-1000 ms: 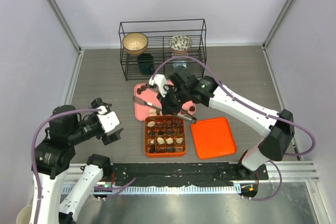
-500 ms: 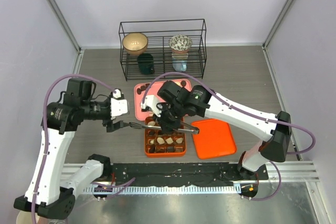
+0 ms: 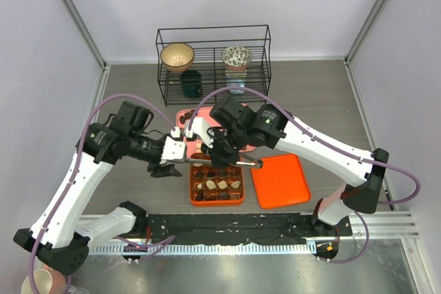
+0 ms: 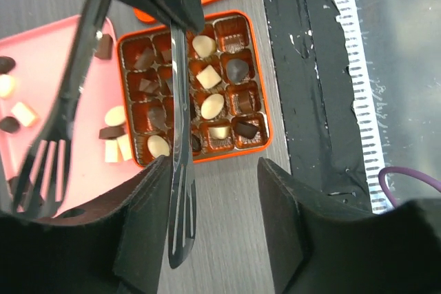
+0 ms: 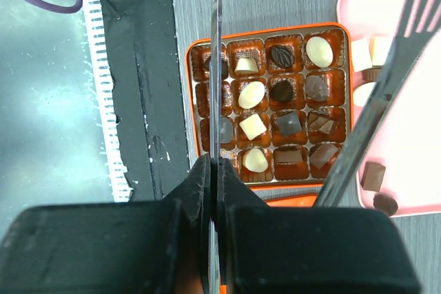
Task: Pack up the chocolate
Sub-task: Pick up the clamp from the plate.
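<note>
Left claw (image 4: 212,177) part-open at the left edge of the orange gridded box (image 3: 191,185), fingers either side of one arm of the metal tongs (image 4: 180,204), contact not discernible; chocolate (image 4: 211,106) seated in the box cells, further pieces loose on the adjoining pink tray (image 4: 48,67); right claw (image 5: 215,170) clamped fully on the tongs above the box.

**Top view:** a grey wood-grain table (image 3: 317,94) is carrying an orange lid (image 3: 279,181), lower right of centre. At upper centre, a black wire rack (image 3: 213,28) is holding a tan bowl (image 3: 177,55), a black-and-white speckled bowl (image 3: 236,55) and a dark green cup (image 3: 191,82).

**Wrist views:** chocolates (image 5: 251,94) are showing dark brown, tan and cream-white inside an orange gridded box (image 4: 263,111). One dark piece is bearing ribbed lines. The tray (image 4: 38,60) is showing plain pink, and the tongs (image 4: 180,225) are gleaming dark grey.
</note>
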Robot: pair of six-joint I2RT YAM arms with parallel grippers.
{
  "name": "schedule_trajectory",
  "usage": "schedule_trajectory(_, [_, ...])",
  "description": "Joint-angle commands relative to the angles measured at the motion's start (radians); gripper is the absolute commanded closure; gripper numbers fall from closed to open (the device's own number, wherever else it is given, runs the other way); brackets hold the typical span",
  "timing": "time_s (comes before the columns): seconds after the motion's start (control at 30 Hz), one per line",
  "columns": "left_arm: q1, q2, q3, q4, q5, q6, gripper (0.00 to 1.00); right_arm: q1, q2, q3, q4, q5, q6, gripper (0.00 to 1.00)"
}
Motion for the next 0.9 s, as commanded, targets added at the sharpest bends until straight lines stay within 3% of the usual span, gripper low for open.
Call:
schedule_trajectory(0.0, [-0.004,0.001,-0.017,-0.258,0.007,-0.035,0.47,0.005,-0.007,0.056,-0.020,-0.002,-0.016,0.99])
schedule_trajectory(0.23, [-0.007,0.007,-0.031,-0.209,-0.007,-0.060,0.64,0.010,-0.011,0.049,-0.020,0.001,-0.017,0.99])
schedule_trajectory(0.37, [-0.013,0.015,-0.040,-0.181,0.004,-0.092,0.87,0.013,-0.010,0.053,-0.014,0.003,-0.011,0.99])
schedule_trajectory(0.5, [-0.013,0.010,-0.052,-0.157,0.012,-0.120,0.99,0.013,-0.026,0.052,0.021,0.018,0.004,0.96])
schedule_trajectory(0.67, [-0.013,-0.013,-0.071,-0.032,0.026,-0.267,1.00,0.013,-0.135,0.003,0.139,0.093,0.049,0.88])
schedule_trajectory(0.73, [-0.013,-0.014,-0.078,0.047,0.038,-0.371,1.00,0.013,-0.177,-0.017,0.210,0.210,0.078,0.84])
schedule_trajectory(0.87, [-0.008,0.013,-0.056,0.155,0.098,-0.526,1.00,0.011,-0.301,-0.046,0.308,0.323,0.138,0.66])
